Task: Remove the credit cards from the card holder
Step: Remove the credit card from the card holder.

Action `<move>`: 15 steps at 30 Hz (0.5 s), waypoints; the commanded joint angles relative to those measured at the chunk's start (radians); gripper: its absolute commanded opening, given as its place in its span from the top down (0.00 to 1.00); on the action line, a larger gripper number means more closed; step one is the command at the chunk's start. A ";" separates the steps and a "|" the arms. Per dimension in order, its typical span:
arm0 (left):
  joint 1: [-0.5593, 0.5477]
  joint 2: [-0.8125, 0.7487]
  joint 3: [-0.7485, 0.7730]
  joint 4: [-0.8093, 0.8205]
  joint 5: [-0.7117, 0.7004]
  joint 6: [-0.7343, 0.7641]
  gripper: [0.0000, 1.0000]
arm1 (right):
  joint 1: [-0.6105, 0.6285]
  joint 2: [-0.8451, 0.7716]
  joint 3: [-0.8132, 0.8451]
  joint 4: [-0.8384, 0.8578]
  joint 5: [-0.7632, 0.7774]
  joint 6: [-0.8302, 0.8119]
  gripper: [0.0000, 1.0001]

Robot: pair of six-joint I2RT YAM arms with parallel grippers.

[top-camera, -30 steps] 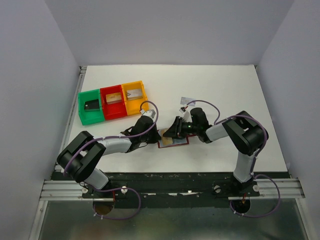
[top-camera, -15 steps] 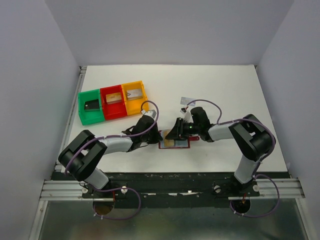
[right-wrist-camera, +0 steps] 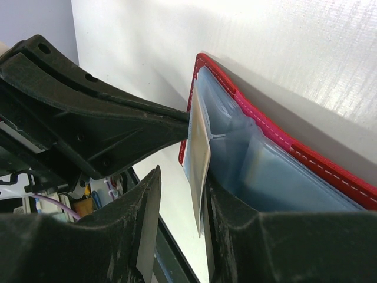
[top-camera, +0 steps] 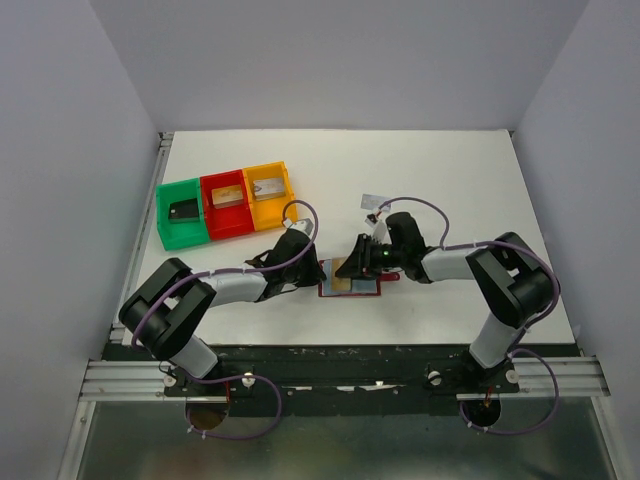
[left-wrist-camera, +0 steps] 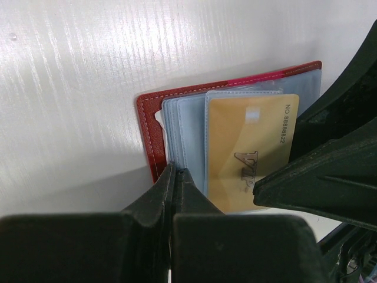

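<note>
The card holder [top-camera: 352,285] lies open on the table, dark red with light blue sleeves [left-wrist-camera: 150,127]. One sleeve holds a gold credit card [left-wrist-camera: 250,153] marked VIP. My left gripper [left-wrist-camera: 175,174] is shut, its tips resting on the holder's left part where the red cover meets the blue sleeves [top-camera: 318,272]. My right gripper [right-wrist-camera: 179,194] is open and straddles a raised sleeve with the gold card [right-wrist-camera: 199,159] in it. That card leans against the right finger, and a gap shows on the other side. In the top view the right gripper [top-camera: 352,266] covers the holder's middle.
Green [top-camera: 165,222], red [top-camera: 227,229] and orange [top-camera: 287,180] bins stand in a row at the back left, each with a card inside. A small pale scrap [top-camera: 374,202] lies behind the right gripper. The table's front edge is a little way in front of the holder.
The right arm's elbow has swung to the right and its gripper has shifted slightly over the holder. The left arm has hardly moved.
</note>
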 commanded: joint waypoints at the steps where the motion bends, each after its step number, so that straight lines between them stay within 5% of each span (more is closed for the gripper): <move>1: -0.001 0.046 -0.018 -0.127 -0.015 0.012 1.00 | -0.014 -0.037 -0.016 -0.028 0.001 -0.025 0.60; 15: 0.011 0.052 -0.016 -0.135 -0.017 0.007 1.00 | -0.037 -0.090 -0.027 -0.102 -0.002 -0.079 0.60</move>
